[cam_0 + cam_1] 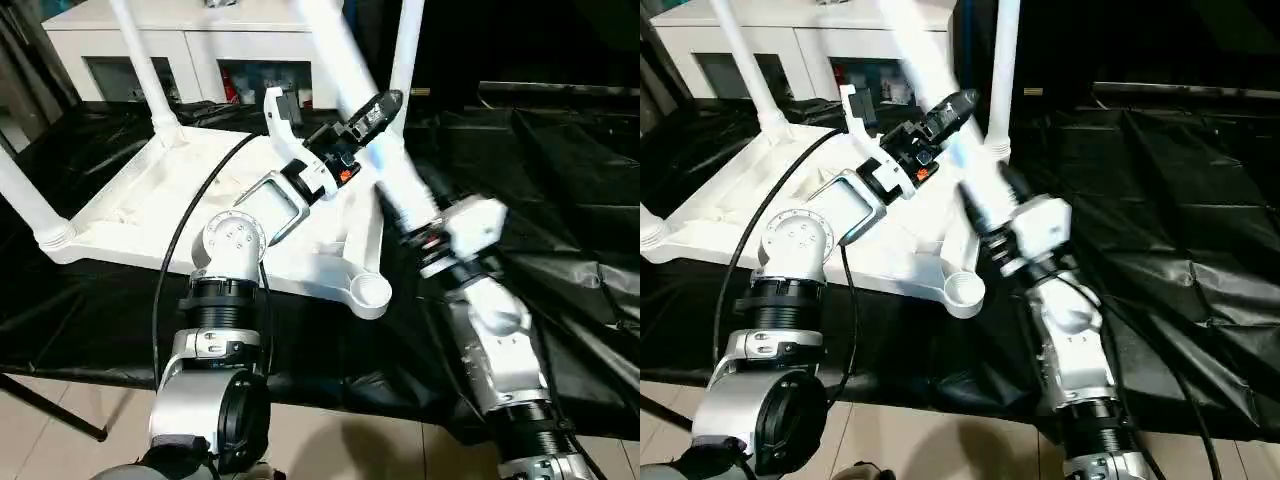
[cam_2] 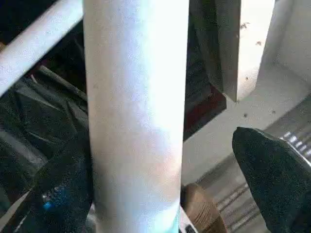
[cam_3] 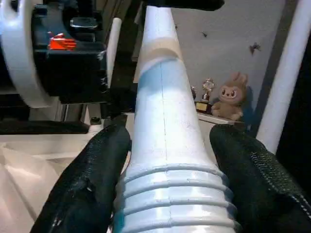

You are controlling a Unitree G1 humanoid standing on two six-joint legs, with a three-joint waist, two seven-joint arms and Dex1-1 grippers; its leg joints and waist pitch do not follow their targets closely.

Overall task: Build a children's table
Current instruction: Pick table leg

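The white tabletop lies upside down on the black sheet, ribs up. Three white legs stand in its sockets: far left, near left and far right. The near right socket is empty. The fourth leg hangs tilted above that corner, its ribbed end low. My right gripper is shut on that ribbed end, both fingers pressing its sides. Higher up the shaft, my left gripper is open around it: one finger touches, the other finger stands apart.
A white cabinet with glass doors stands behind the work table. Crumpled black sheet covers the table to the right. A black stand leg crosses the floor at the near left. A plush toy sits on a shelf beyond.
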